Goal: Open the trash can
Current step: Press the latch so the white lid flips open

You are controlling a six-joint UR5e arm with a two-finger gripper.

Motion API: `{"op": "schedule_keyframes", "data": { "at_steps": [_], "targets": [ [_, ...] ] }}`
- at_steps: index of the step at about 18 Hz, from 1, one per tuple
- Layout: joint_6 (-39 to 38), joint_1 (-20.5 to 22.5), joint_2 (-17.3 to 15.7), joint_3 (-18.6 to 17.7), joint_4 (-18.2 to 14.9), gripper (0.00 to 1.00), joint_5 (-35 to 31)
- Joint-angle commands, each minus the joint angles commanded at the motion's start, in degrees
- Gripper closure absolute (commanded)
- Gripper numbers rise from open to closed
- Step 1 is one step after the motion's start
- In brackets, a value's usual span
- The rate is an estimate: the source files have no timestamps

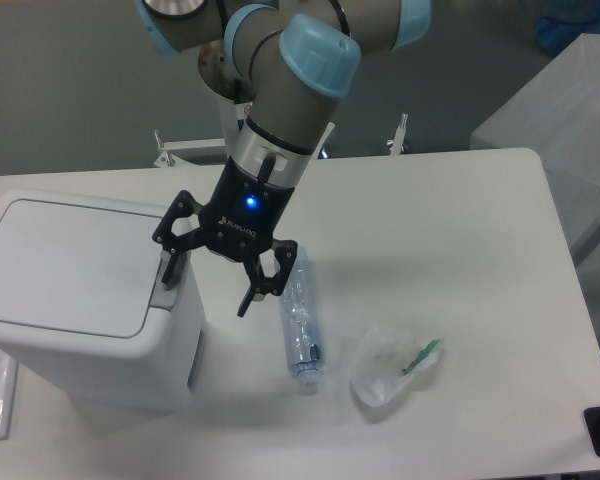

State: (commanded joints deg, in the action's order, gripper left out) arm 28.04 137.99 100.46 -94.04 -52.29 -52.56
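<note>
White tabletop [450, 210], rounded corners, set against a grey wall; a second pale surface [570, 110] stands off its right edge. Trash can [85, 300] sits at the left edge, lid down flat, grey push tab [168, 288] on its right side. Gripper [208, 286] has fingers spread, pinching nothing; one fingertip [168, 276] is at the tab, contact unclear. Clear plastic bottle [302, 325] lies near the middle of the table, crumpled clear bag [388, 362] just beside it to the right
</note>
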Motion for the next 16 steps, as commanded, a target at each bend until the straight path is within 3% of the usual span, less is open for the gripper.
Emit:
{"op": "schedule_keyframes", "data": {
  "at_steps": [10,16],
  "targets": [
    [0.0,0.0,-0.3,0.5,0.1,0.00,0.1],
    [0.2,0.1,0.3,4.5,0.1,0.00,0.0]
  ]
}}
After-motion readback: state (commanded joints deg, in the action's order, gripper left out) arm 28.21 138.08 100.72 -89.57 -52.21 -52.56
